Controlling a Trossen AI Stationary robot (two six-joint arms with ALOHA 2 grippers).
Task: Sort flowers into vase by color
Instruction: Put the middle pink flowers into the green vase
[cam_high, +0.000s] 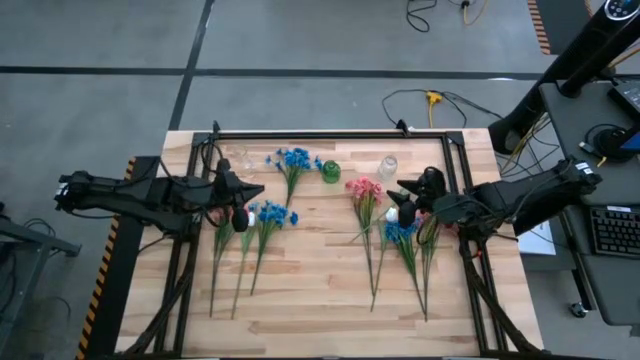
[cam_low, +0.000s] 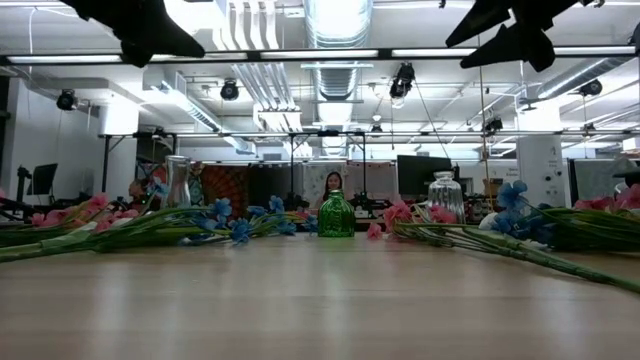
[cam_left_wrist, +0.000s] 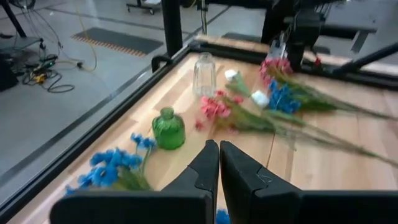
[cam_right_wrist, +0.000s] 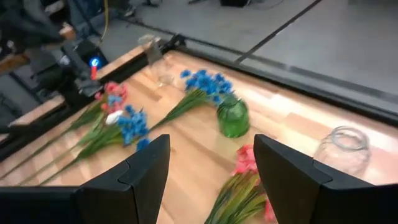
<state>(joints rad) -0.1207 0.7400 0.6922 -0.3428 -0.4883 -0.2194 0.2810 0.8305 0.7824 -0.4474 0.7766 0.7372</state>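
Flowers lie flat on the wooden table in three lots. A blue cluster (cam_high: 293, 160) lies by the green vase (cam_high: 330, 171). A left bunch of pink, blue and white heads (cam_high: 268, 214) rests under my left gripper (cam_high: 255, 190). A right bunch has pink heads (cam_high: 363, 188) and blue and white heads (cam_high: 400, 230). My left gripper (cam_left_wrist: 217, 149) is shut and hovers above the table. My right gripper (cam_high: 403, 200) hovers open over the right bunch, with nothing between its fingers (cam_right_wrist: 211, 158).
A clear vase (cam_high: 240, 157) stands at the far left and a clear jar (cam_high: 388, 167) at the far right, with the green vase (cam_low: 336, 214) between them. A black frame (cam_high: 330, 134) borders the table. Bare wood lies between the bunches and along the near edge.
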